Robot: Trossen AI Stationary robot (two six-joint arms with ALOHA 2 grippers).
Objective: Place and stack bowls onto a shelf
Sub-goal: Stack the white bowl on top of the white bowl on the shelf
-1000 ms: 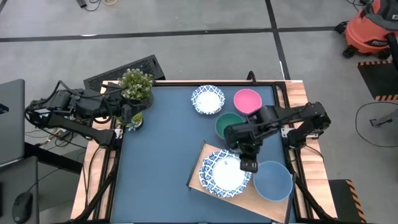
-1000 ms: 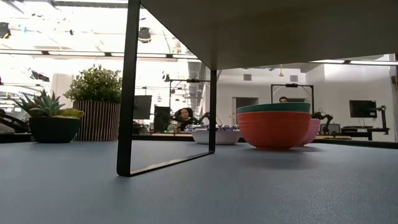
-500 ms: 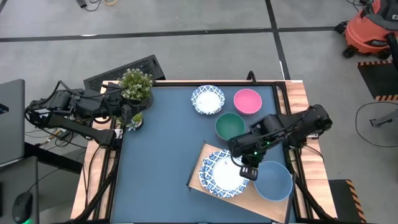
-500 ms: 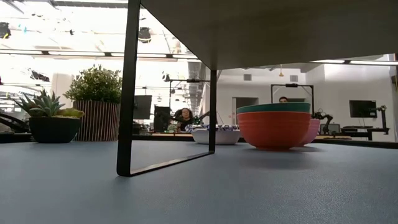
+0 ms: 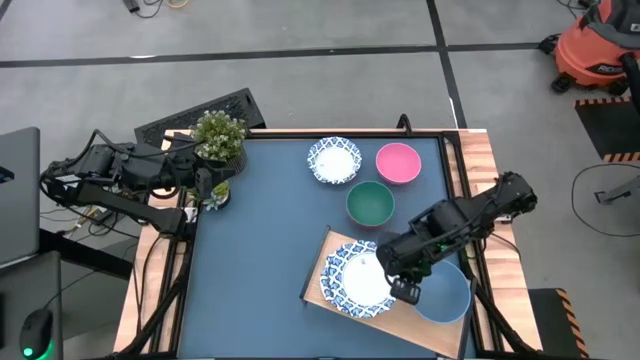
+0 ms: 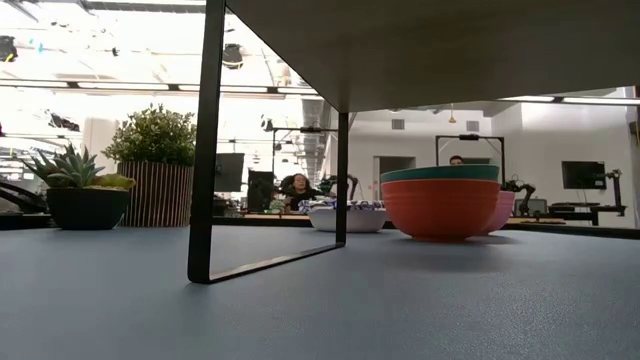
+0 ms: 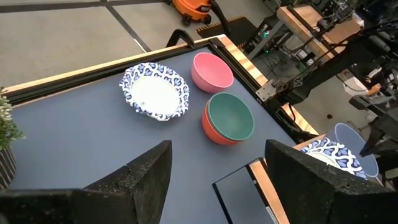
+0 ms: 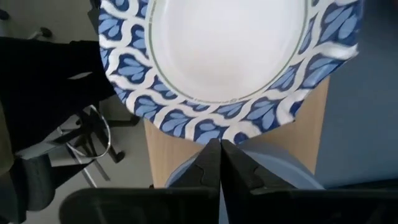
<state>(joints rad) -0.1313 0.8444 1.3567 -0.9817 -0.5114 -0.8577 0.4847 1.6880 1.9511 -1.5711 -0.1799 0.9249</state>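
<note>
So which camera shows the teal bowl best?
The left wrist view: the teal bowl sits nested in a red bowl, inside visible. The high view shows it from above, the low view only its rim; the right wrist view misses it.

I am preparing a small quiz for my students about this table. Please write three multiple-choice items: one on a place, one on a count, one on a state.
1. Where does the patterned bowl near the right hand lie?
A. on the wooden shelf
B. inside the pink bowl
C. beside the plant

2. How many white bowls with blue patterned rims are in the high view?
A. one
B. two
C. four

3. How are the fingers of the right hand?
A. wide open
B. shut
C. shut on the pink bowl

Answers:
1. A: the patterned bowl rests on the shelf, with the right hand at its edge.
2. B: that one and a second patterned bowl beside the pink bowl.
3. B: the right wrist view shows both fingers pressed together with nothing visibly between them, above the blue bowl.
</note>
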